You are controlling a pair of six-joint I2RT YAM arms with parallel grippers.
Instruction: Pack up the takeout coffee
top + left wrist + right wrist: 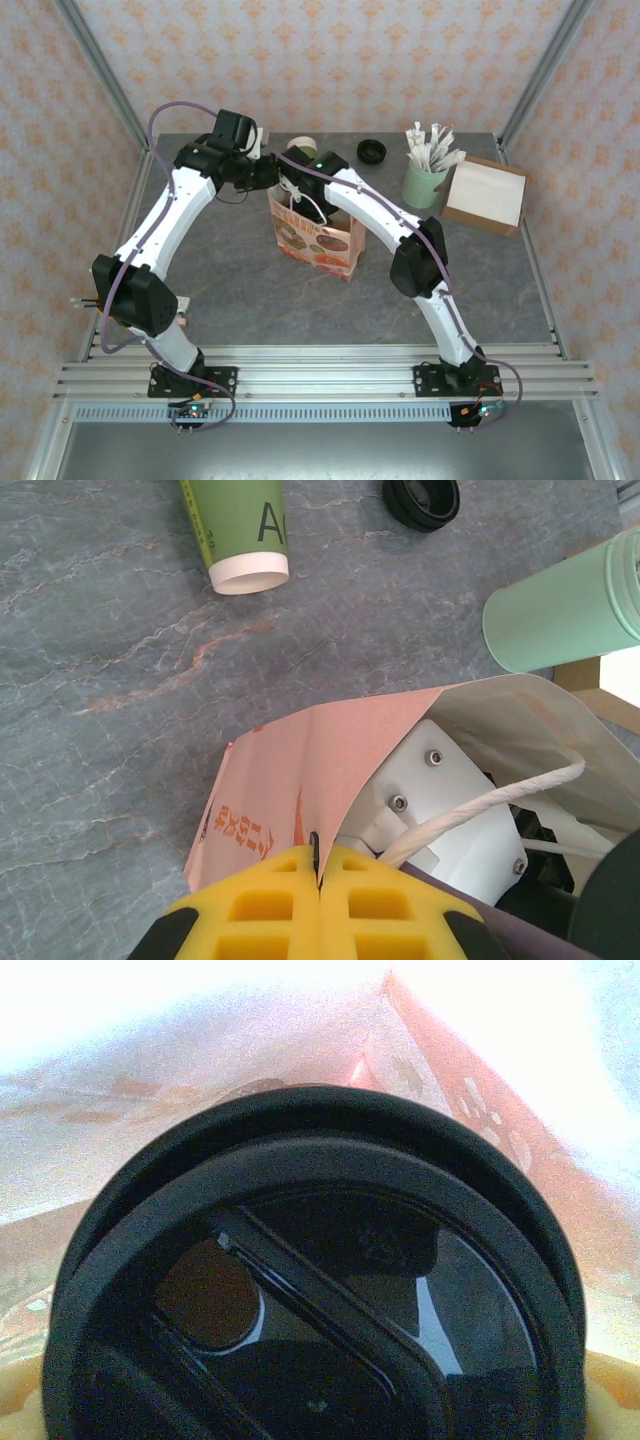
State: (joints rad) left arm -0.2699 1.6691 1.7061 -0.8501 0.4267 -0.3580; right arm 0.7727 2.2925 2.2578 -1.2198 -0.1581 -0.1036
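Takeout coffee [320, 1290] is sitting down inside the paper bag [318, 238]. The right wrist camera is catching its round black plastic lid, glossy, ridged at the rim, with a raised bar across the top. Right gripper [290, 198] is reaching into the bag mouth. Its yellow pads [20, 1400] are pressing the lid's rim from both lower corners, so it is clamped on the coffee. The fingertips are hidden behind the lid.

Bag is standing upright at table centre, salmon-pink paper with orange print and a white twisted cord handle [480, 805]. Left gripper [318, 865] is pinching the bag's rim at its left corner, its ribbed yellow fingers pressed together on the paper edge.

Beyond the bag, an open paper cup [240, 530] with green wall and cream rim is standing on the grey veined table [100, 730]. A loose black lid [420, 500] is lying near it. Farther right, a mint-green cup [424, 182] is holding white-wrapped sticks, just beside a flat cardboard box [485, 193].
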